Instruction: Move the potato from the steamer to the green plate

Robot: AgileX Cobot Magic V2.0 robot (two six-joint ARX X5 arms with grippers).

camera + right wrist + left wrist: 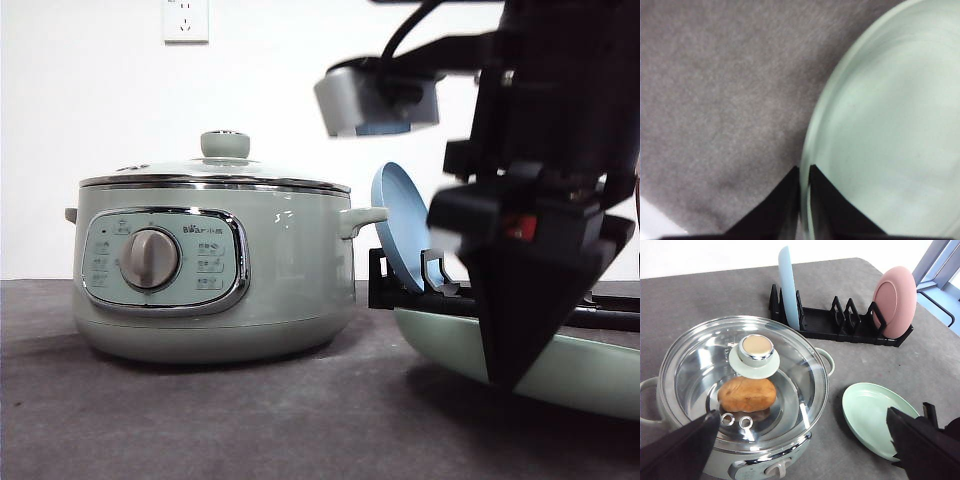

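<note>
Potato [747,394] is seen through the glass lid [747,382] of the steamer [215,275], lying on the metal floor inside the pot, just beneath the lid's pale knob [756,356]; the lid is seated on the rim, so the potato is enclosed. In the front view the steamer stands on the grey table [200,420] at the left, its dial facing the camera. Beside it, to the right, the green plate [875,417] is held at a tilt, apart from the pot. Behind both, a black dish rack [840,327] is set, with a blue plate [788,287] standing on edge at one end and a pink plate [896,301] at the other. The right gripper [804,172] is lowered to the near edge of the green plate, and its two dark fingers are pinched together on the plate's rim, one tip over the plate's inner surface and the other on the table side. The left gripper [805,440] is held above the steamer with its fingers [677,450] spread wide apart, nothing being held between them; one finger appears over the lid's edge and the other over the green plate's side.
</note>
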